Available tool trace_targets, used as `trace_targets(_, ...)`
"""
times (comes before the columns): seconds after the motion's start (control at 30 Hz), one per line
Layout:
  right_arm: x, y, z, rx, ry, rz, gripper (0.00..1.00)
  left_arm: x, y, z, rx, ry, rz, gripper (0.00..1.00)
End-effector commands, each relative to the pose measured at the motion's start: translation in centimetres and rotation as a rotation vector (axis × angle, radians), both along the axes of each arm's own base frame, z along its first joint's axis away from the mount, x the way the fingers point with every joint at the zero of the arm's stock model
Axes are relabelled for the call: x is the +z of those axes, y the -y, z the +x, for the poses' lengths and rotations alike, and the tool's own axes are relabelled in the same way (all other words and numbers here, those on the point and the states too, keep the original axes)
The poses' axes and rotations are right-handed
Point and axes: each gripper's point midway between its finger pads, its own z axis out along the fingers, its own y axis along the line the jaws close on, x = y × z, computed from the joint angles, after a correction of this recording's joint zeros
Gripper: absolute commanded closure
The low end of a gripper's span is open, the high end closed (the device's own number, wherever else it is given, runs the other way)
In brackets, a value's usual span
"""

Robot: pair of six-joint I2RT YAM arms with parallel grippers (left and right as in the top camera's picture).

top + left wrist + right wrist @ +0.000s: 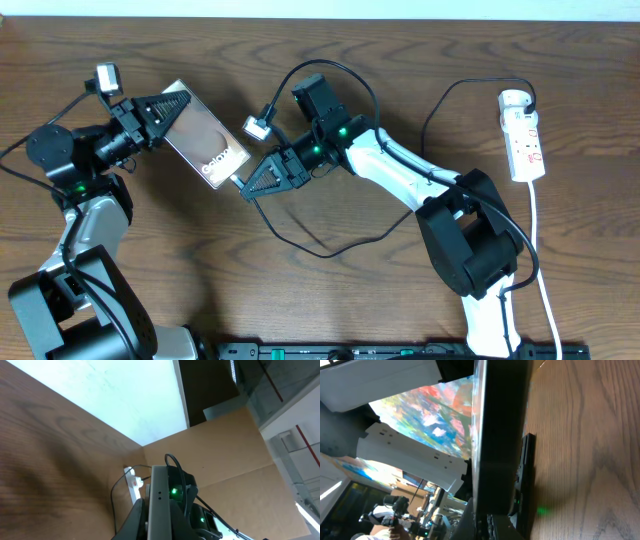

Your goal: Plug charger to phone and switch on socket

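Left gripper (168,108): gripping the phone (205,142) by its top end.
Right gripper (248,186): pinching the charger (320,252) tip against the phone's bottom edge.

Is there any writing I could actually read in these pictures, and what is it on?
"Galaxy": white lettering on the phone, overhead view; anything after it is not legible.
Red markings on the socket: too small to read.
Both wrist views: no readable text.
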Motion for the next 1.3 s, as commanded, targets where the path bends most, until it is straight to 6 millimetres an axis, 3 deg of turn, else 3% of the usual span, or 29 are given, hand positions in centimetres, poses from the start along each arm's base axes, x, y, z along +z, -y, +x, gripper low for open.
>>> trace_targets(0.0, 0.6, -0.1, -0.4, 0.018, 0.002, 0.015, 0.99, 0.9, 0.2, -0.4, -0.019, 0.053, 0.037, 0.93)
trace_targets(1.27, 0.6, 0.5, 0.7, -0.009, 0.005, 0.017, 0.99, 0.8, 0.5, -0.7, -0.043, 0.027, 0.023, 0.92)
